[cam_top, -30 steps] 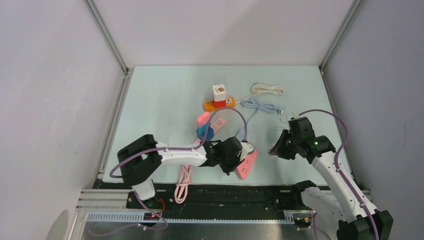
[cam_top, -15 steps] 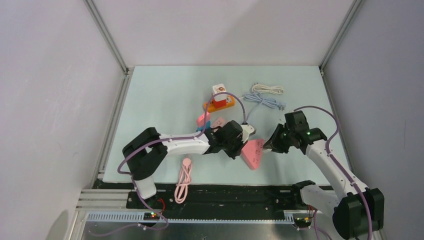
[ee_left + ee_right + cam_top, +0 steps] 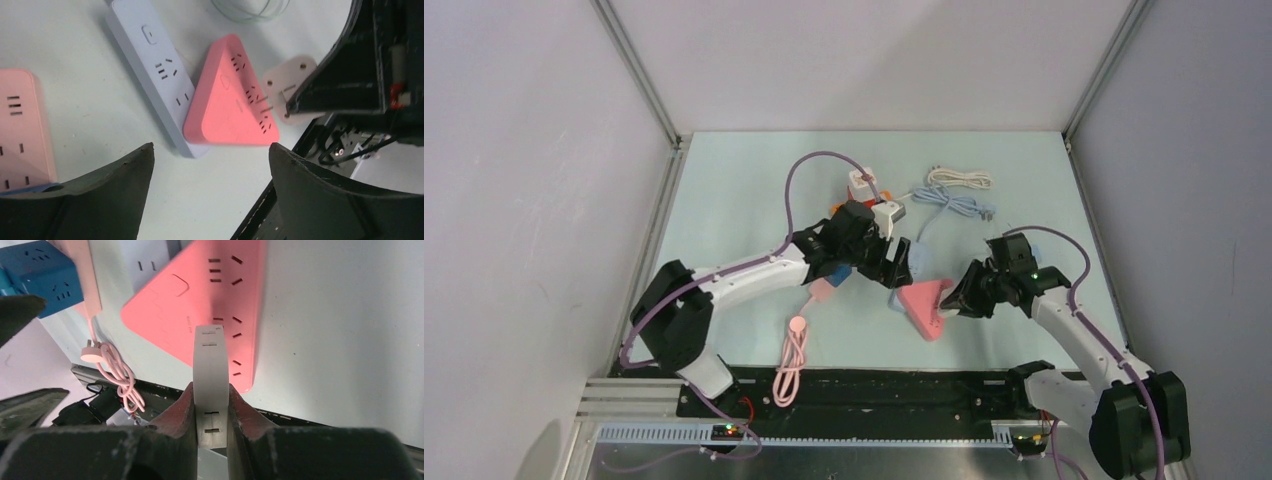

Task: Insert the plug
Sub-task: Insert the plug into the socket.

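Observation:
My right gripper (image 3: 211, 390) is shut on a flat white plug (image 3: 211, 360). In the left wrist view the plug (image 3: 295, 87) points its metal prongs at the sockets on a coral triangular power strip (image 3: 230, 100); the prong tips reach over the strip's right edge. That strip (image 3: 922, 300) lies tilted just left of the right gripper (image 3: 959, 300). Above the table behind the strip, my left gripper (image 3: 892, 268) is open and holds nothing; its fingertips (image 3: 145, 155) frame bare table.
A lavender power strip (image 3: 155, 65) lies against the coral one. A pink strip (image 3: 824, 290), a blue cube socket (image 3: 40, 275) and a pink cable bundle (image 3: 794, 355) lie left. An orange strip with a cube adapter (image 3: 861, 185) and two coiled cables (image 3: 959, 178) sit at the back.
My left gripper has let go of the coral strip, opened and pulled back toward the rear. The strip now lies tilted, one corner on the lavender strip, and my right gripper has brought the plug up to it.

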You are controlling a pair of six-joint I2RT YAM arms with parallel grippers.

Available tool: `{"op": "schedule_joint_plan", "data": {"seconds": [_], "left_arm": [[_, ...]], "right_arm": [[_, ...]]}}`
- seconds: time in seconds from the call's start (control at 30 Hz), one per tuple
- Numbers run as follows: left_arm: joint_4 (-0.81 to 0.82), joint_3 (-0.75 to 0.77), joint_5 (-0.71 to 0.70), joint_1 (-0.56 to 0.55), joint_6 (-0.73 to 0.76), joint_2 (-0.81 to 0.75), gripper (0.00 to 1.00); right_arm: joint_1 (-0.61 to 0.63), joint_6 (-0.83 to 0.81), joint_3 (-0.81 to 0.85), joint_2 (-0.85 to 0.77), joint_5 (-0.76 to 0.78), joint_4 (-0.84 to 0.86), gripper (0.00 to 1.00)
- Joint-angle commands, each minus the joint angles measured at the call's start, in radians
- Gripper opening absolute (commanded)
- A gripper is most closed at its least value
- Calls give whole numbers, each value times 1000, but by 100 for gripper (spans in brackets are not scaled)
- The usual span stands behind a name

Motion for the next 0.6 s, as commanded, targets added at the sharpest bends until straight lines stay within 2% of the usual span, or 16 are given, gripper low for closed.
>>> {"op": "schedule_joint_plan", "data": {"seconds": [0.0, 0.13, 0.37, 0.57], "left_arm": [[9, 70, 30, -1, -106, 64, 89], [9, 102, 8, -1, -116, 123, 89], [7, 106, -13, -1, -125, 177, 73], [7, 78, -22, -14, -43, 192, 70]], "right_arm": [[-12, 35, -28, -54, -30, 25, 0], [-16, 31, -29, -51, -34, 47, 0], [-17, 22, -11, -17, 14, 15, 0], [-14, 15, 2, -18, 55, 16, 0]]}}
